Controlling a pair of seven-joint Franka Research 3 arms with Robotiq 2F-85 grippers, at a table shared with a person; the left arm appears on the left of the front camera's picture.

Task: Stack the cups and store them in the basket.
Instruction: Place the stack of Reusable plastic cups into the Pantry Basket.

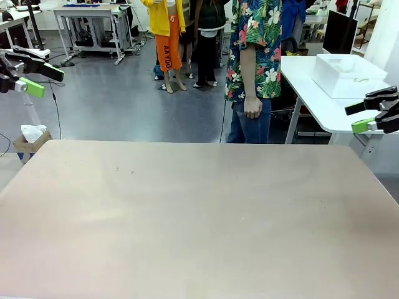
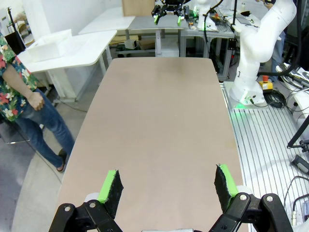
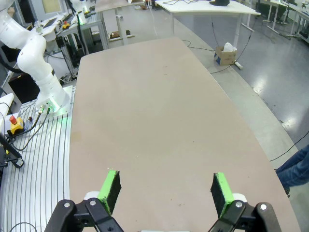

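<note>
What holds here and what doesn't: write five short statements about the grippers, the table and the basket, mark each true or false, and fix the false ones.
1. The left gripper is open. True.
2. The right gripper is shut on a cup. False: it is open and holds nothing.
3. The basket sits on the brown table. False: it sits on a white side table beyond it.
4. A person in a flowered shirt stands at the far side. True.
5. The person is handing a cup across. False: the hand hangs at the person's side.
</note>
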